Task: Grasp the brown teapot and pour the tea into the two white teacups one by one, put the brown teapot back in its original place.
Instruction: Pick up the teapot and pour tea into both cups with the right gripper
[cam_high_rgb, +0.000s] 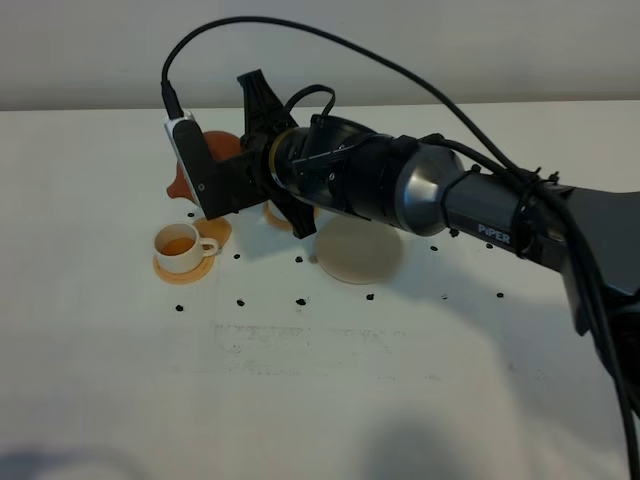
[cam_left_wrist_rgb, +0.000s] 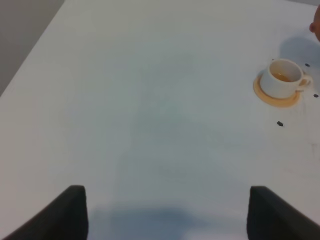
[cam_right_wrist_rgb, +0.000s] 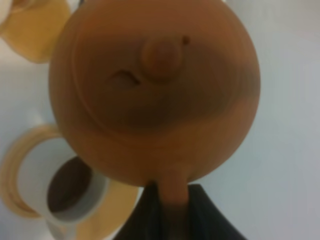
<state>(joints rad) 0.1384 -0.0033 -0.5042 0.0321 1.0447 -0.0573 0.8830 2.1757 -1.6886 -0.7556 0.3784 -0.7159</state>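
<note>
My right gripper (cam_right_wrist_rgb: 172, 202) is shut on the loop handle of the brown teapot (cam_right_wrist_rgb: 155, 90), whose lid and knob fill the right wrist view. From the high camera the teapot (cam_high_rgb: 222, 146) hangs above the table at the back left, mostly hidden by the right arm (cam_high_rgb: 420, 195). One white teacup (cam_high_rgb: 182, 245) holding amber tea sits on its orange-tan coaster just in front of the teapot. A white teacup (cam_right_wrist_rgb: 70, 192) on a coaster shows under the teapot. The pale beige trivet (cam_high_rgb: 362, 252) lies bare. My left gripper (cam_left_wrist_rgb: 167, 215) stands open over bare table, far from the teacup (cam_left_wrist_rgb: 284, 77).
Several small dark specks (cam_high_rgb: 300, 300) lie scattered on the white table (cam_high_rgb: 300, 400) around the cup and trivet. An orange-tan coaster edge (cam_high_rgb: 280, 216) peeks out under the right arm. A black cable (cam_high_rgb: 400, 70) loops above the arm.
</note>
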